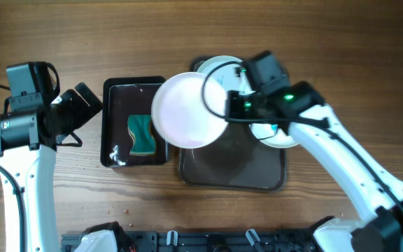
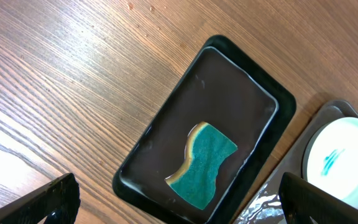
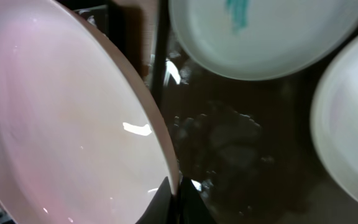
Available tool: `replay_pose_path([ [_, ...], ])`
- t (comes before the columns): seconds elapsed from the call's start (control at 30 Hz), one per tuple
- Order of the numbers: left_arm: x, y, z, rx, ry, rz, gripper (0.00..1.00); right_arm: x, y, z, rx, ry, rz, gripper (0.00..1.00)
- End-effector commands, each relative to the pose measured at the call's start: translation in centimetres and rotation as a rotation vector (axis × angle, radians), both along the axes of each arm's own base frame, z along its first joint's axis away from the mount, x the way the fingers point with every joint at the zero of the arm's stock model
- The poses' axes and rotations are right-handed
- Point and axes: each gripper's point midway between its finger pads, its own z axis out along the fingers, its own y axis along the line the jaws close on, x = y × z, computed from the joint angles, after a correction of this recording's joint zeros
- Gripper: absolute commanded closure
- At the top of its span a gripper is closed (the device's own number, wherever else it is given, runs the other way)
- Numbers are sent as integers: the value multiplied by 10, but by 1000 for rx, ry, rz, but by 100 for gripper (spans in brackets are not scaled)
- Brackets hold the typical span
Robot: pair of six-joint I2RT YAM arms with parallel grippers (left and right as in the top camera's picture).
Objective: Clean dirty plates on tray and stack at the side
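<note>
Here, wooden table [image 1: 187, 28], right claw [image 1: 228, 105] pinching 1 plate [image 1: 184, 108] (clean), left claw [image 1: 82, 112] spread, empty.

Bright even light, glare on held plate [image 3: 73, 124] and wet tray [image 3: 241, 155], right wrist close-up soft

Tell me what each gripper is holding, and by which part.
The right gripper grips a white plate by its rim, at the plate's right edge in the overhead view. The left gripper is open and holds nothing.
</note>
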Motion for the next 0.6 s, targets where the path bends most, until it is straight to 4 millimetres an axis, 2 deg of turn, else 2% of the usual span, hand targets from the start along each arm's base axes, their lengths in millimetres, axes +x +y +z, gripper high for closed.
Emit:
replay_pose_path([
  [0.0, 1, 2, 5, -6, -15, 20, 0, 0, 37, -26, 1, 43, 12, 96],
  [0.13, 1, 2, 5, -6, -15, 20, 0, -2, 64, -52, -34, 63, 47, 96],
  [0.27, 1, 2, 5, -6, -15, 20, 0, 2, 73, -65, -107, 26, 55, 96],
  [0.4, 1, 2, 5, -6, -15, 20, 0, 13, 86, -58, -151, -121, 121, 96],
  [0.57, 1, 2, 5, -6, -15, 20, 0, 30, 91, -39, -263, -304, 143, 96],
])
